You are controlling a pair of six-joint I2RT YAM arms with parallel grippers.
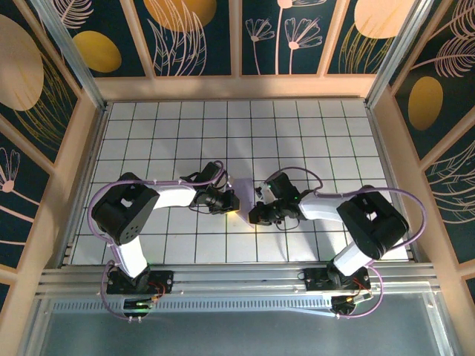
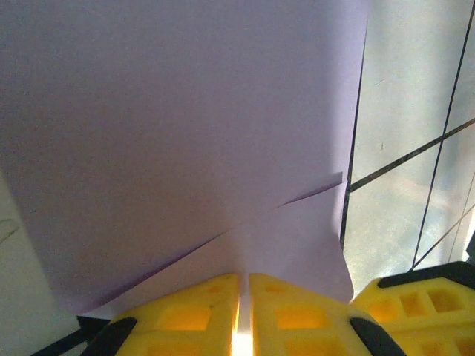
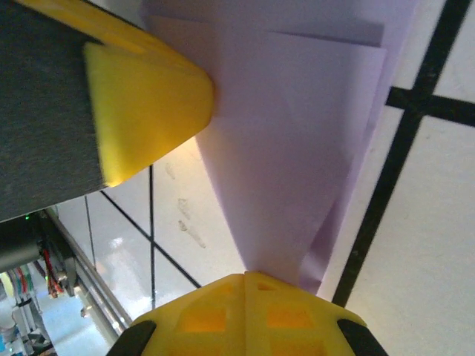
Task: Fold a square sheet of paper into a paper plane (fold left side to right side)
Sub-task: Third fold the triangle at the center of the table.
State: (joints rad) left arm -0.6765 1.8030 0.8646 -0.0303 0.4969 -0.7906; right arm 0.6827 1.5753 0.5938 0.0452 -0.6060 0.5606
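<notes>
The left arm (image 1: 126, 211) and the right arm (image 1: 371, 219) are alike, with glossy white link shells set between bulky black rounded joint housings. A thin lavender-purple cable (image 1: 104, 189) loops loosely outside the left arm, and a second purple cable (image 1: 420, 208) does the same on the right. Each black base (image 1: 137, 285) carries small red and dark wires. A green light glows at the right arm's wrist. The left gripper (image 2: 243, 285) and the right gripper (image 3: 245, 285) have bright yellow moulded fingers with shallow square recesses, on black mounts.
</notes>
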